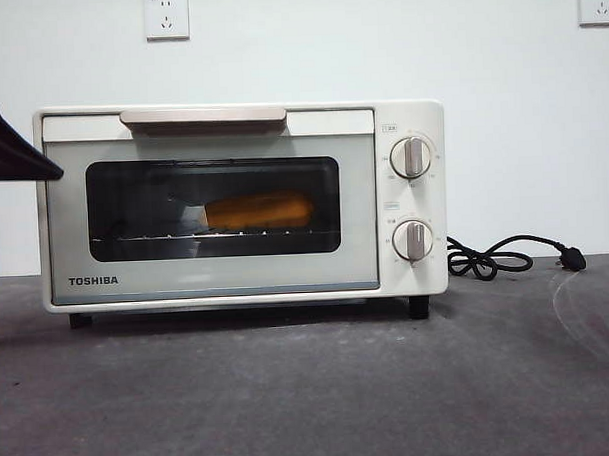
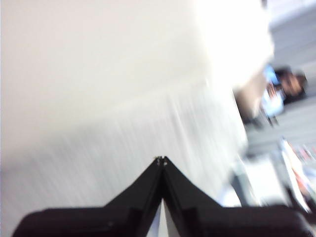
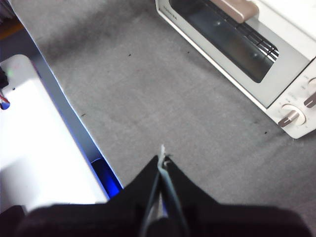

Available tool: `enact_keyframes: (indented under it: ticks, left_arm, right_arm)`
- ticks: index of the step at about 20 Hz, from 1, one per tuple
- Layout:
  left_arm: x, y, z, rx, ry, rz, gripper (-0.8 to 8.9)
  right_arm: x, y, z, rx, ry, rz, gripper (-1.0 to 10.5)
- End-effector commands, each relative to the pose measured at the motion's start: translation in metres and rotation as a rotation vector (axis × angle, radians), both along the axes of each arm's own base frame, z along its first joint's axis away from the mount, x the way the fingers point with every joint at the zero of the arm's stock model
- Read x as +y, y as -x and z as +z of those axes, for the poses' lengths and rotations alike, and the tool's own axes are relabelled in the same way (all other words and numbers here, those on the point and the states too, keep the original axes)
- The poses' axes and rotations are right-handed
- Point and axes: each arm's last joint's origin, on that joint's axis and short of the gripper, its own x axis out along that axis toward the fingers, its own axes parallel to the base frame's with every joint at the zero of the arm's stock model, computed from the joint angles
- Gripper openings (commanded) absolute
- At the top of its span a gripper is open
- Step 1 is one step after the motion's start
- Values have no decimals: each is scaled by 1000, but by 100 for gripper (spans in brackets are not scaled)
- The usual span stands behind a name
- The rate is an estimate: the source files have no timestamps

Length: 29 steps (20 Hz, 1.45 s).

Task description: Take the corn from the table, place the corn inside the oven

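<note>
Corn (image 1: 258,211) lies on the wire rack inside the TOSHIBA toaster oven (image 1: 242,203), seen through the dark glass door (image 1: 213,207), roughly centred on the rack with its length along the oven's width. Door is up and closed, bar handle (image 1: 203,116) at its top. Oven stands toward the far edge of the table (image 1: 290,389), black cord (image 1: 506,256) trailing off on the knob side. Judgement: the placing looks done, and what remains is clearing the arms. Left pincer (image 2: 161,159) has its tips pressed together, holding nothing; its wrist view is heavily smeared, showing only a pale surface close ahead, probably the oven's casing. A black tip (image 1: 17,153) at the front view's side edge, level with the upper part of the oven and overlapping the near edge of its casing, is likely this arm, though that cannot be confirmed. Right pincer (image 3: 162,160) is also pressed together and empty, hanging over bare table near the front edge, well apart from the oven; it waits. To finish well: draw the left arm away from the oven, keeping clear of the handle and the casing so the oven is not nudged. Nothing calls for the door to be touched again. Knobs (image 1: 410,156) should be left alone.
</note>
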Motion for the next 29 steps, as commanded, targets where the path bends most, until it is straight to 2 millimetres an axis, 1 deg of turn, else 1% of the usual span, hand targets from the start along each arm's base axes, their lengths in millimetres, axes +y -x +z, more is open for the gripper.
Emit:
enact_keyframes:
  ticks: [1,6,9,12,15,19,22,26,29]
  left_arm:
    - [6,-4,11,34,25,109,-8]
    - [7,1,24,7,10,153,-8]
    - [5,11,36,-17,2,154,-8]
    - [2,26,52,-63,-24,155,-8]
    - [-3,47,70,-105,-59,162,-8]
    - [-11,84,92,-174,-136,169,-8]
    - [-18,113,104,-218,-190,182,-8]
    - [-25,151,116,-271,-285,240,-8]
    - [-29,174,119,-290,-357,298,-8]
  right_arm:
    - [0,0,0,9,7,2,-8]
    - [0,0,0,10,8,2,-8]
    - [0,0,0,8,7,2,-8]
    - [0,0,1,-1,1,4,-8]
    - [1,-1,1,-14,-8,1,-8]
    - [1,-2,2,-24,-7,-6,-3]
    - [1,-2,2,-37,2,-22,-3]
    - [0,-3,2,-41,9,-36,-3]
    - [0,-3,1,-45,24,-75,-3]
